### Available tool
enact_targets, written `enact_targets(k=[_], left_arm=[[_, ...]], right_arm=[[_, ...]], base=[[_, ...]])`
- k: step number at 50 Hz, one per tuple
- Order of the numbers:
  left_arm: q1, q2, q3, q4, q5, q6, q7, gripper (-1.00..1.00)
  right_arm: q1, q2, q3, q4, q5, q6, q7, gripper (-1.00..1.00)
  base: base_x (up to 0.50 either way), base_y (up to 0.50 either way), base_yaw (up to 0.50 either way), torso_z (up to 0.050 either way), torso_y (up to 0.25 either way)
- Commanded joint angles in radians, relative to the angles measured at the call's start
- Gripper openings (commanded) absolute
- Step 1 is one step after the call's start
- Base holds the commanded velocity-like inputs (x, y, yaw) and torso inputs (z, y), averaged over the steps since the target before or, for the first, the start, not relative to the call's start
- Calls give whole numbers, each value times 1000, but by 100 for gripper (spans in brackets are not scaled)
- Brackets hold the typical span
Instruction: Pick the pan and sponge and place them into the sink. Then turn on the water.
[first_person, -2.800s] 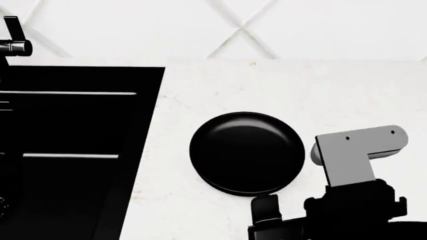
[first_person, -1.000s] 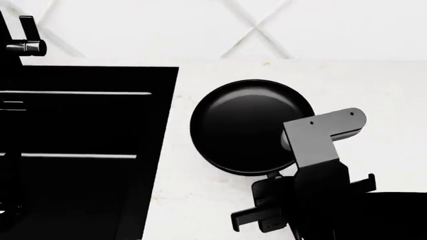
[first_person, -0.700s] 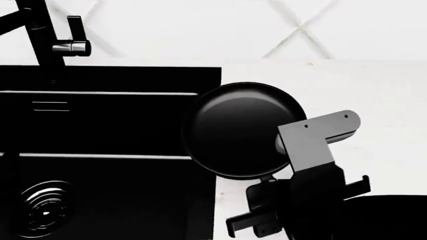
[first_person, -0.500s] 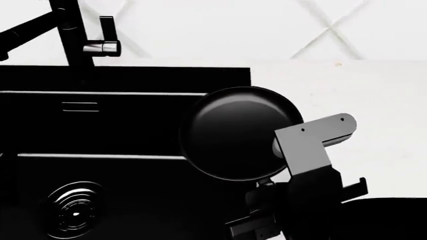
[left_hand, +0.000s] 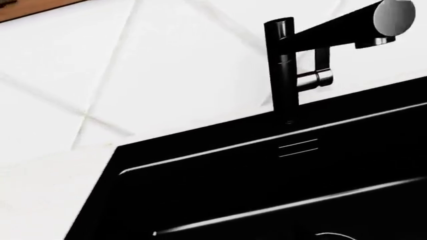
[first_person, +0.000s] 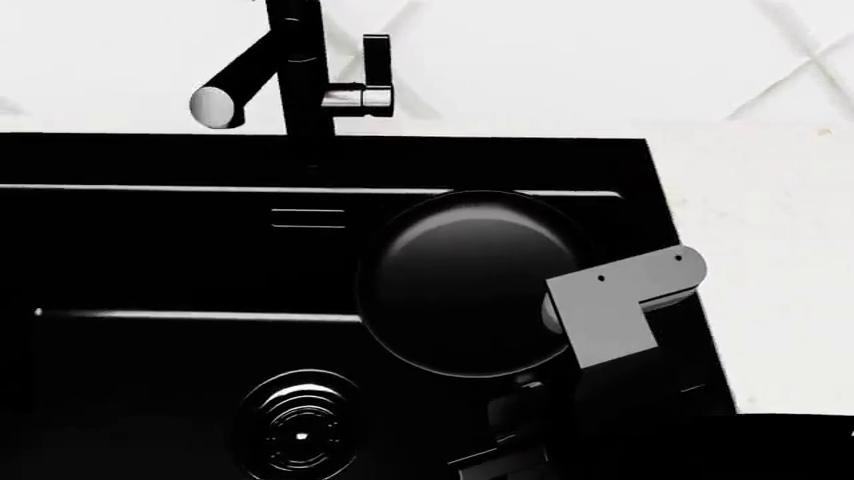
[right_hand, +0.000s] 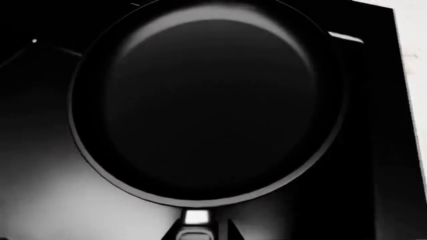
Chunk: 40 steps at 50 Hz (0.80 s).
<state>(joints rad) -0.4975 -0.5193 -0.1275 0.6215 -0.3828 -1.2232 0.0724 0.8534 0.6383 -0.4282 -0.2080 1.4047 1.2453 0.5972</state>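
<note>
The glossy black pan hangs over the right part of the black sink, bowl facing up. My right gripper is shut on the pan's handle at its near end; a grey wrist bracket covers the pan's right rim. In the right wrist view the pan fills the picture, its handle running into my right gripper. The sponge is out of view. No water comes from the faucet spout. My left gripper shows in no view.
The black faucet stands behind the basin with its lever on its right; it also shows as the faucet in the left wrist view. Round drain lies near front. White counter flanks the sink's right edge.
The pan has been lifted off the counter and carried left over the sink in my right gripper. The head view has swung left, bringing faucet and drain into sight.
</note>
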Motion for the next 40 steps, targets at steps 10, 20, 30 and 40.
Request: enact_targets(k=[10,20,30,40], left_arm=[[7,1,-13,0,-8,14,2,100],[8,-4,-14,-4,-12,19,5,100],[3,-1,-2,-7,-11,21,-2,100],[5,14,16,-11,-3,27,-20,100]], right_arm=[[6,4,40,-12,-18,-19,-2,-100],[16,12,34,-24,-24,-19,10,-100],[12,6,18,-14,-43,-32,-6,-100],[18,-1,0,-2,-52,-32,-16,-100]], base=[[14,237,0,0,2],[5,0,0,1,2],[204,0,0,0,1],[287,0,0,1,2]])
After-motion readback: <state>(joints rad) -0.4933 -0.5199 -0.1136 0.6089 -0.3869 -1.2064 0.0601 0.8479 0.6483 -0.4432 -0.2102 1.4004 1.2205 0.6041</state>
